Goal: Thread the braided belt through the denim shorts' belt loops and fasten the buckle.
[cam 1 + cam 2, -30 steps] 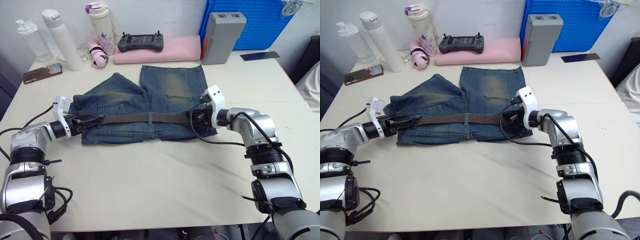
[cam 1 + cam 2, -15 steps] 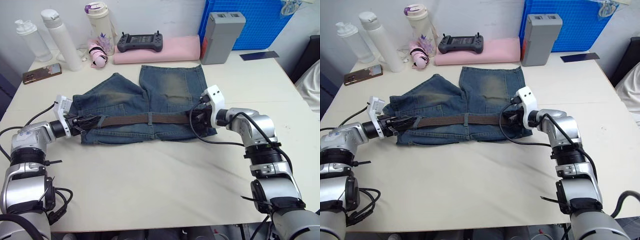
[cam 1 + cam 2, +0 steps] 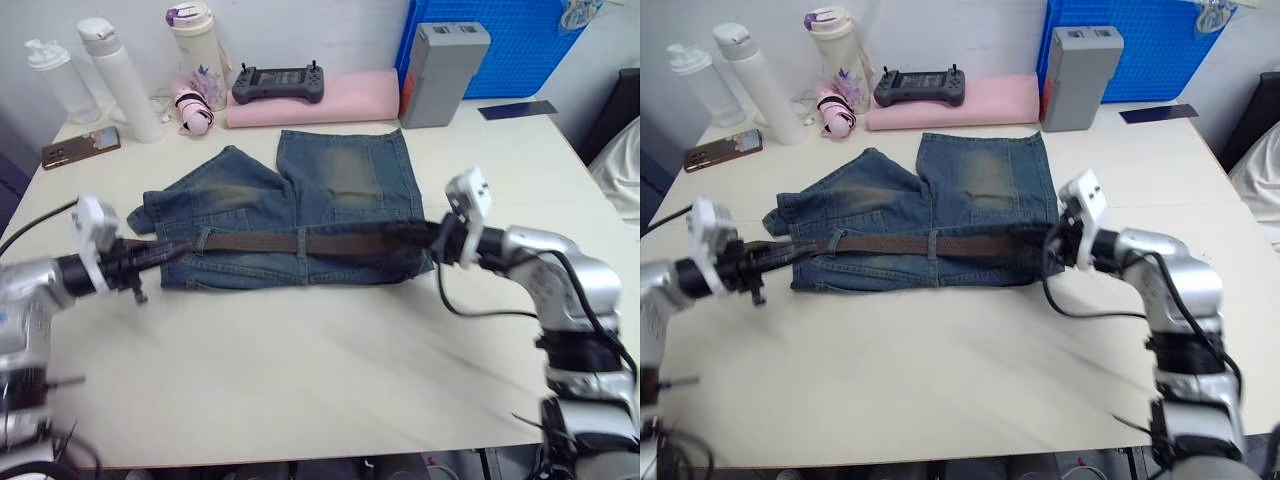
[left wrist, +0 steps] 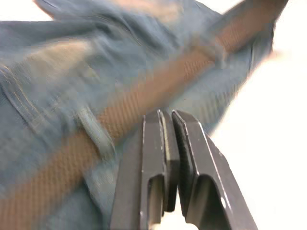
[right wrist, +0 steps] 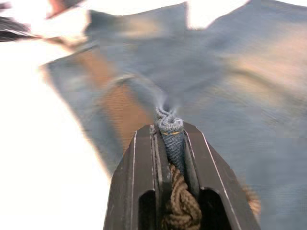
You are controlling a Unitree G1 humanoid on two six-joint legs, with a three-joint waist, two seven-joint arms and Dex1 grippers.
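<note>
Two grippers at opposite ends of one waistband. Denim shorts [image 3: 290, 205]: flat on cream table [image 3: 330, 350], legs pointing away toward the far edge, waistband nearest. Braided belt [image 3: 300, 243]: stretched straight along the waistband, passing under belt loops [image 3: 299, 242], one mid-waist, one near the left end. Buckle: not distinguishable.

Left gripper [image 3: 170, 252]: at the waistband's left end, fingers [image 4: 158, 148] nearly closed with nothing between them. Belt and one loop seen just beyond the fingertips in the left wrist view.

Right gripper [image 3: 1050, 238]: at the waistband's right end, fingers [image 5: 139, 177] clamped on a bunched fold of blue denim together with brown braided strap.

Far edge of table, well apart from shorts: two white bottles [image 3: 80, 75], lidded tumbler [image 3: 195, 45], phone [image 3: 70, 148], black handheld controller [image 3: 275, 82] on pink pad [image 3: 345, 98], grey box [image 3: 445, 60], blue crate [image 3: 520, 40].
</note>
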